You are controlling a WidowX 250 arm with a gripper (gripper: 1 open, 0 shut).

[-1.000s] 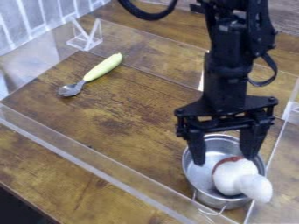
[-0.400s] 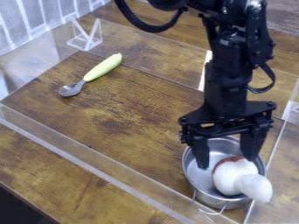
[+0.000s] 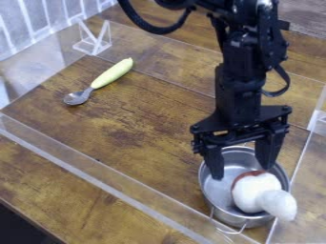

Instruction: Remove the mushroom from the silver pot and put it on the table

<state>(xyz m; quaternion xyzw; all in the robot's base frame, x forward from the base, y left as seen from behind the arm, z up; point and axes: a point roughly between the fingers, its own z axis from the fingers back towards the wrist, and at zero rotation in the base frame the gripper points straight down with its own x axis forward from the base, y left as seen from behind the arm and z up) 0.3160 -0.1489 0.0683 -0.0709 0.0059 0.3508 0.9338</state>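
Since a second ago the gripper (image 3: 241, 151) has eased slightly left and a touch lower over the silver pot (image 3: 223, 195), though barely (the shift is small). Its 2 fingers (image 3: 209, 162) stand spread wide, released, holding nothing, one near the pot's left rim and the other over its right side. The mushroom (image 3: 264, 197) still lies in the pot, tipped toward the near right rim, pale stem sticking out over the edge, reddish patch up. To do this well, I'd say the arm should centre itself further toward the mushroom before descending, straddle it cleanly, and avoid clipping the rim. The spoon (image 3: 101, 80) sits well apart on the table (image 3: 140, 105).
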